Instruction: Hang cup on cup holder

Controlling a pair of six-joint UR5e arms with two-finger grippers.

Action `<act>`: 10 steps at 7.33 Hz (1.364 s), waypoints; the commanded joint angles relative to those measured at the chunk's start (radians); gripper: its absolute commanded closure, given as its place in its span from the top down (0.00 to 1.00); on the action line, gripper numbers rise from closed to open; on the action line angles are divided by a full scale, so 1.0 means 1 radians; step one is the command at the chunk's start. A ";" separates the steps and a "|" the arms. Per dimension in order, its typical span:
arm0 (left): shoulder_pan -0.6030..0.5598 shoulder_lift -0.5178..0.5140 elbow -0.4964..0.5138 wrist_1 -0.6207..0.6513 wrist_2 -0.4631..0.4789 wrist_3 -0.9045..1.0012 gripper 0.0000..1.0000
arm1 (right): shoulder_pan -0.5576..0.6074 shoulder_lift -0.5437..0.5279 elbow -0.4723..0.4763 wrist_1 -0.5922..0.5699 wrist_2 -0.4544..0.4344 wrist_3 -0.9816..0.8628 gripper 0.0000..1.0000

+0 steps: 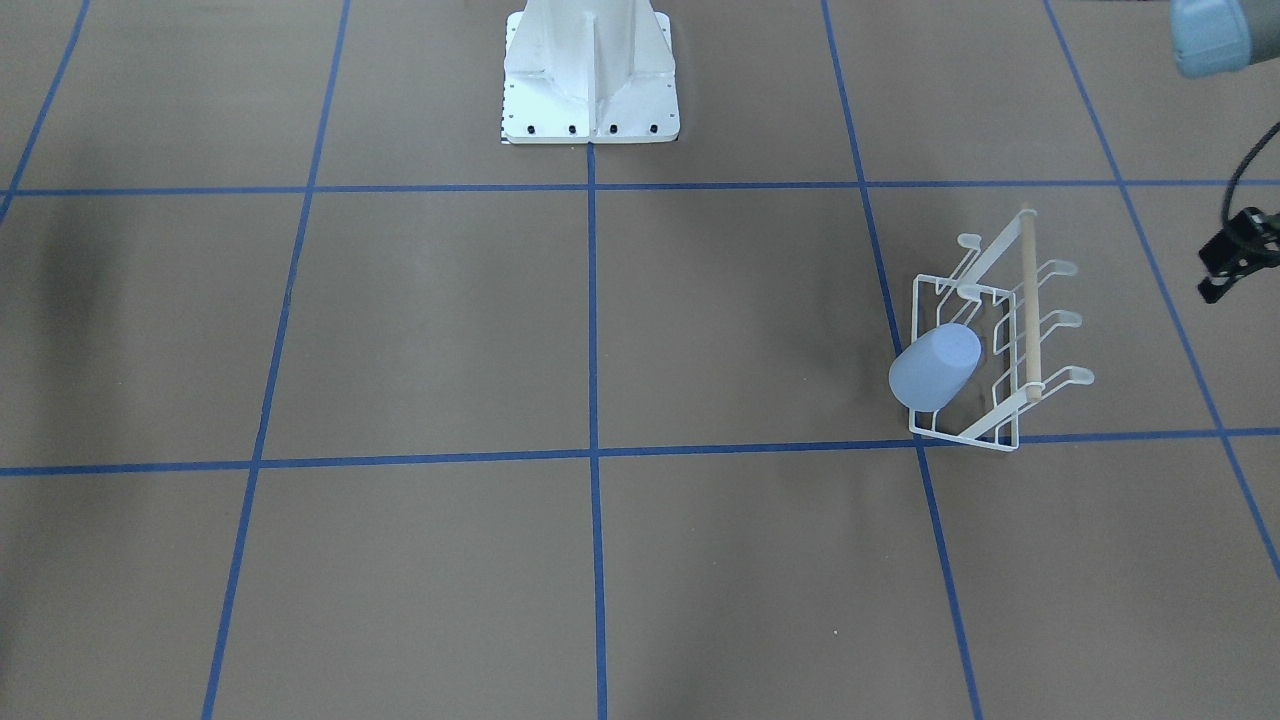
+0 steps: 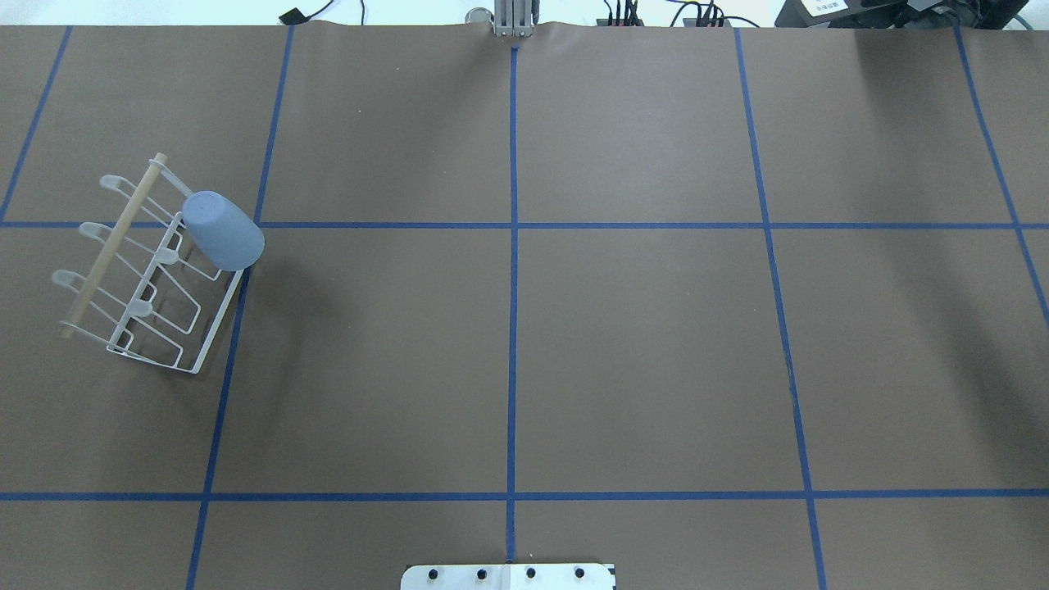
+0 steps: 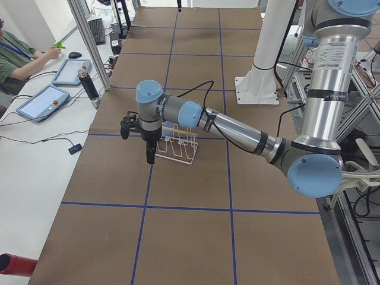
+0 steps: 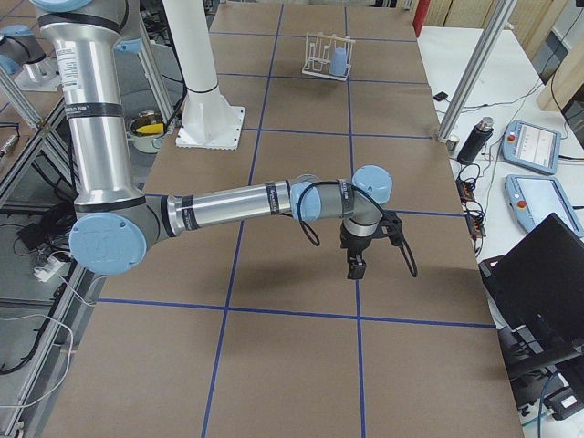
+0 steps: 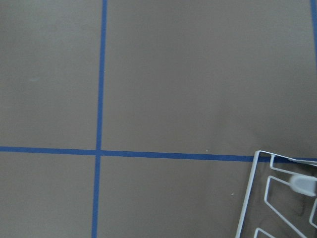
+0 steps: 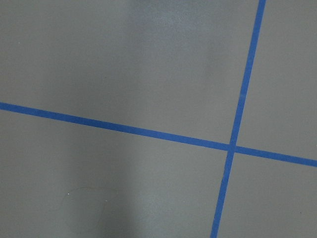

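The left claw (image 3: pixel 150 155) hangs fingers-down just beside the cup holder (image 1: pixel 1027 310), on the side toward the table's (image 1: pixel 450 320) left end. I cannot tell whether it is apart or together. The same goes for the right claw (image 4: pixel 356 266). The cup (image 1: pixel 935 368) sits mouth-down, tilted over an end prong, so it looks hung. Room for withdrawing lies toward the table's middle.

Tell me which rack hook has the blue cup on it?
The cup covers the rack's end hook farthest from the robot, in its inward row; the other five hooks are bare.
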 commanded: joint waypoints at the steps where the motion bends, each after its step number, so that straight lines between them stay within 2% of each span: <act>1: -0.087 0.057 0.073 -0.020 -0.060 0.076 0.98 | 0.056 -0.059 -0.002 0.000 0.037 -0.008 1.00; 3: -0.085 0.094 0.093 -0.029 -0.052 0.086 0.98 | 0.095 -0.100 0.006 0.002 0.068 -0.011 1.00; 5: -0.088 0.123 0.123 -0.044 -0.050 0.266 0.98 | 0.118 -0.122 0.012 0.002 0.067 -0.011 1.00; 7: -0.087 0.152 0.137 -0.050 -0.052 0.281 0.98 | 0.132 -0.119 0.015 0.002 0.065 -0.011 1.00; 10: -0.085 0.143 0.148 -0.050 -0.049 0.281 0.98 | 0.136 -0.128 0.026 -0.009 0.068 -0.011 1.00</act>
